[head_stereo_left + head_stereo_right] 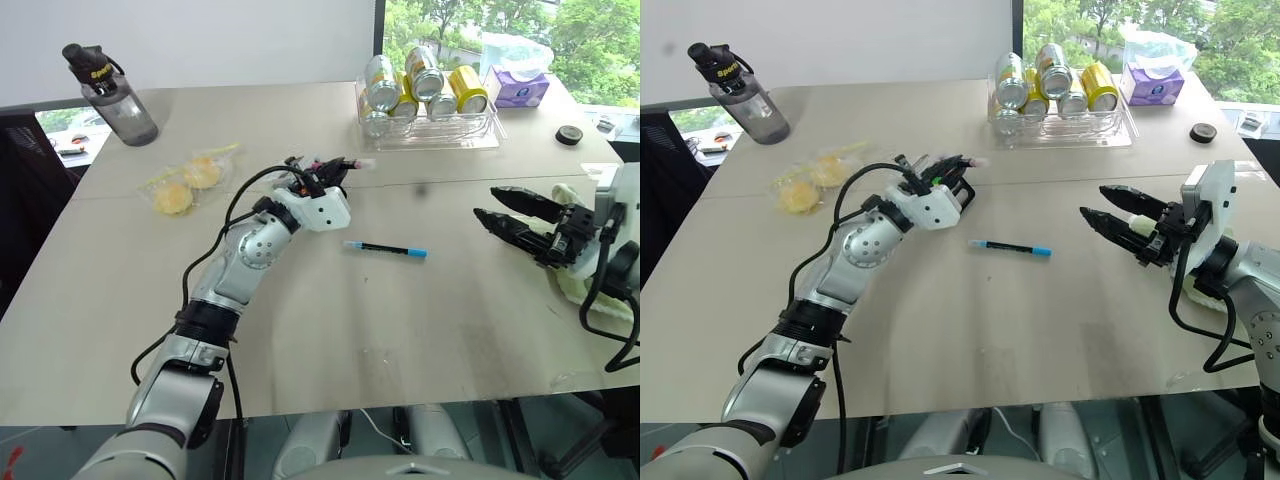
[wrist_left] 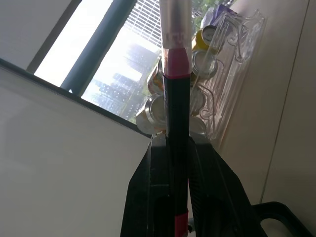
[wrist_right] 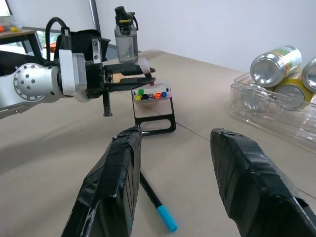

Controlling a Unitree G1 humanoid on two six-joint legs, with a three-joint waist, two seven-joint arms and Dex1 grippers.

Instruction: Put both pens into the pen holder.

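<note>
Btwn pressed-together left tool (image 1: 335,168): black pen w/ magenta band (image 2: 176,64); right tool (image 1: 500,212) spread.

Beige table (image 1: 300,330): blue-capped pen (image 1: 385,249), can tray (image 1: 430,135), bottle (image 1: 112,95), pen holder (image 3: 154,111).

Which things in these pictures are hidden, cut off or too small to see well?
- Pen holder: in the eye views the left gripper covers nearly all of it.
- Pink-ended pen: the left wrist view's top edge cuts off its far end.
- Blue-capped pen: in the right wrist view a right gripper finger hides its other end.
- Cans: labels too small to read.
</note>
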